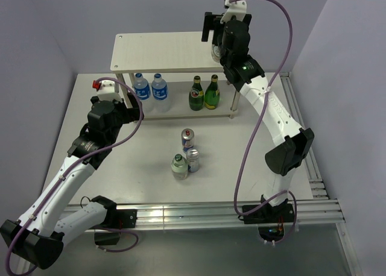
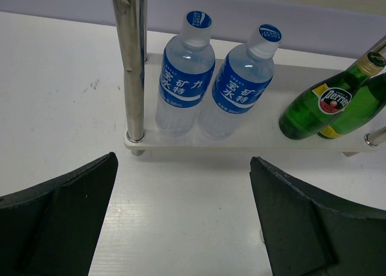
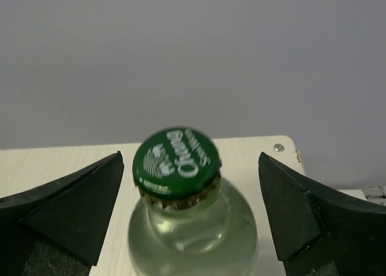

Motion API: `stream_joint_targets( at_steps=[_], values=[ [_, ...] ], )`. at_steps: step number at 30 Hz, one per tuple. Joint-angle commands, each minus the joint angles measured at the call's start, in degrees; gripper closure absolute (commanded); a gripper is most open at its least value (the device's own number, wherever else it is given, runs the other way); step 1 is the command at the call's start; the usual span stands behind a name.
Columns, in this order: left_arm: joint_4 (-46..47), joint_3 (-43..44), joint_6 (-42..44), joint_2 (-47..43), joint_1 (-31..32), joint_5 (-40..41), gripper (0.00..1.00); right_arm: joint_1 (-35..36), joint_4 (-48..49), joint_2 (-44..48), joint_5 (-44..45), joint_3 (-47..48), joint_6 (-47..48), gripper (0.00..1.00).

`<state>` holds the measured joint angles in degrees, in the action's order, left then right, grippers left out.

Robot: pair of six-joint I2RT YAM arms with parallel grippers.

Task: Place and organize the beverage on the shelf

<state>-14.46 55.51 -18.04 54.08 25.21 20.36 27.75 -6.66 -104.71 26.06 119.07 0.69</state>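
Three drinks stand loose on the bench (image 1: pixel 139 167) in the overhead view: two cans (image 1: pixel 188 138) and a clear bottle (image 1: pixel 179 166), close together and well apart from the shelf (image 1: pixel 163 52). Its lower tier (image 1: pixel 178 114) carries two water bottles (image 1: pixel 149 87) and two green bottles (image 1: pixel 204 93). The right claw (image 1: pixel 212 40) sits at the shelf's upper right end.

Only the left wrist view shows the left claw (image 2: pixel 184 161) spread wide with nothing between its fingers, facing the water bottles, which stand just beside a metal leg (image 2: pixel 134 65).

Only the right wrist view shows a green-capped bottle (image 3: pixel 181 228) upright on the top tier (image 3: pixel 54 158) near a corner screw (image 3: pixel 278 147). It stands between the right claw's parted fingers (image 3: pixel 66 210), touching neither.
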Motion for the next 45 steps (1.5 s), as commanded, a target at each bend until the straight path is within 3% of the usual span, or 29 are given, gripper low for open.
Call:
stream_joint_targets(
  at_steps=[1,13,18,26,31,45],
  values=[
    [1.8,-0.3,1.0,-0.8,0.3,-0.6,0.02,0.6,3.7,5.4,-0.5,-2.3,-0.6,0.0],
    [1.8,-0.2,1.1,-0.8,0.3,-0.2,0.02,1.6,5.3,14.9,-0.1,-16.0,-4.8,0.0],
    [1.8,-0.2,1.2,-0.9,0.3,0.3,0.02,4.9,6.3,25.5,6.4,-29.4,-7.5,0.0],
    [1.8,-0.2,1.0,-0.9,0.2,0.2,0.02,30.6,13.4,46.2,15.1,-61.6,-10.9,0.0],
    [1.8,-0.1,1.0,-1.4,0.3,0.4,0.01,41.8,9.4,44.9,15.4,-69.9,-19.6,0.0],
    [1.5,-0.2,1.1,-1.2,0.3,0.8,0.02,46.0,13.8,33.9,11.6,-73.4,-27.7,0.01]
  ],
)
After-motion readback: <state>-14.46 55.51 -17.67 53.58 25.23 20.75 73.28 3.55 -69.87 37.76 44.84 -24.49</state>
